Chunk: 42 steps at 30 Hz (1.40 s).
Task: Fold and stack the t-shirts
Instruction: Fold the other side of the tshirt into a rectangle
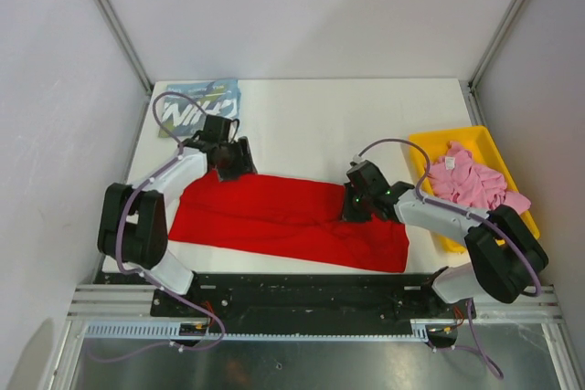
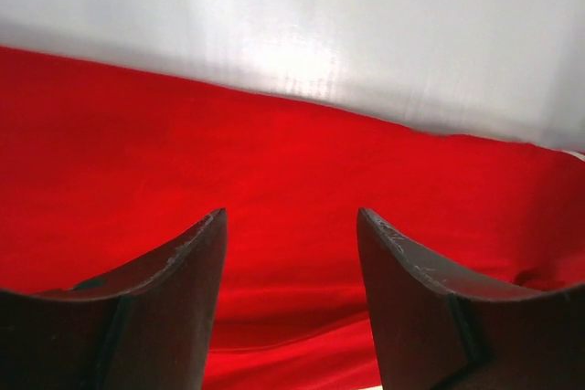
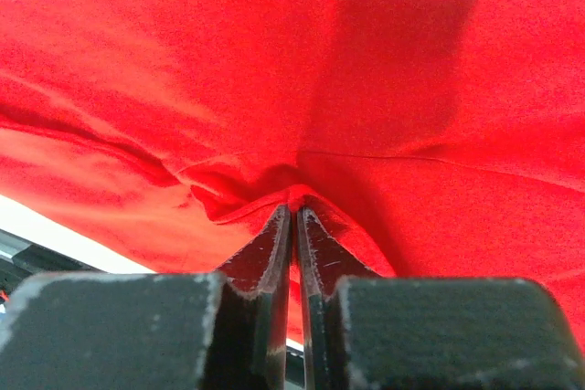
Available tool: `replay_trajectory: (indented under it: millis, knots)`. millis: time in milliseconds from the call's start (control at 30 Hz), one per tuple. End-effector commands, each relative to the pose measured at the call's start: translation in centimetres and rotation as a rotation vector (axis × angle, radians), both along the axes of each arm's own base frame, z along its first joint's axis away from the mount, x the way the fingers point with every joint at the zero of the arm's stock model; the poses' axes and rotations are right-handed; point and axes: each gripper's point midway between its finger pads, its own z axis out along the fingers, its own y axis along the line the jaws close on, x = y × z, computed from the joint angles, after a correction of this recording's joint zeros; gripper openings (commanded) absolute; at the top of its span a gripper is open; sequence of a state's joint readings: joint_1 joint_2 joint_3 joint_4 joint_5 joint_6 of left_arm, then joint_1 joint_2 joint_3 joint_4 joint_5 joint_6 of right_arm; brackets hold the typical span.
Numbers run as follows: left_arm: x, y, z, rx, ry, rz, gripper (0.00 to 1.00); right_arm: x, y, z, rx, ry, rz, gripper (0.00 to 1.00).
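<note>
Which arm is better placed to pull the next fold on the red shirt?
Right. The right gripper is shut on a pinched fold of the red shirt; the left gripper hangs open over the cloth, gripping nothing.

Bright, even overhead light; glare whitens the bench (image 2: pixel 302 61) in the left wrist view; the red t-shirt (image 3: pixel 274 61) blurs close up.

Three t-shirts: red (image 1: pixel 283 216), blue (image 1: pixel 196 109), pink (image 1: pixel 471 182). One tray (image 1: pixel 437 148). Two arms (image 1: pixel 174 175) (image 1: pixel 439 215).
</note>
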<state>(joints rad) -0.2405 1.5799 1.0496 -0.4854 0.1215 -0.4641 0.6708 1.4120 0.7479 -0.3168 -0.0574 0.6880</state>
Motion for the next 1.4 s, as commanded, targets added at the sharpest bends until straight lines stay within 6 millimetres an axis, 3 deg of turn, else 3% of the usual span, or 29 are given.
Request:
replay_trajectory:
  millis: [0, 167, 333, 567, 733, 867, 1000, 1200, 1367]
  knots:
    - [0.2, -3.5, 1.2, -0.063, -0.020, -0.134, 0.63, 0.8, 2.4, 2.2, 0.070, -0.052, 0.036, 0.09]
    - [-0.8, -5.6, 0.2, -0.073, 0.017, -0.196, 0.62, -0.4, 3.9, 1.6, 0.078, -0.026, 0.102, 0.07]
    - [-1.6, -7.4, -0.1, -0.090, 0.034, -0.255, 0.62, -1.3, 4.7, 1.5, 0.075, -0.025, 0.140, 0.13]
    - [-3.5, -11.0, -0.4, -0.140, 0.066, -0.395, 0.61, -1.7, 4.2, 2.6, 0.043, -0.050, 0.194, 0.43]
    - [-4.9, -13.3, -0.2, -0.169, 0.076, -0.483, 0.60, -1.8, 1.6, 5.2, -0.004, -0.099, 0.129, 0.59]
    - [-6.3, -15.5, 0.3, -0.187, 0.074, -0.562, 0.58, -2.2, -3.2, 6.4, -0.090, -0.112, -0.043, 0.61]
    - [-7.8, -18.0, 0.7, -0.197, 0.069, -0.643, 0.54, -4.2, -6.6, 6.9, -0.091, -0.108, -0.171, 0.55]
    - [-10.2, -22.6, 1.2, -0.211, 0.064, -0.769, 0.49, -8.1, -8.6, 4.5, -0.049, -0.004, -0.258, 0.39]
    - [-12.1, -25.7, 0.8, -0.223, 0.082, -0.850, 0.47, -9.9, -8.9, 2.9, -0.039, 0.057, -0.274, 0.37]
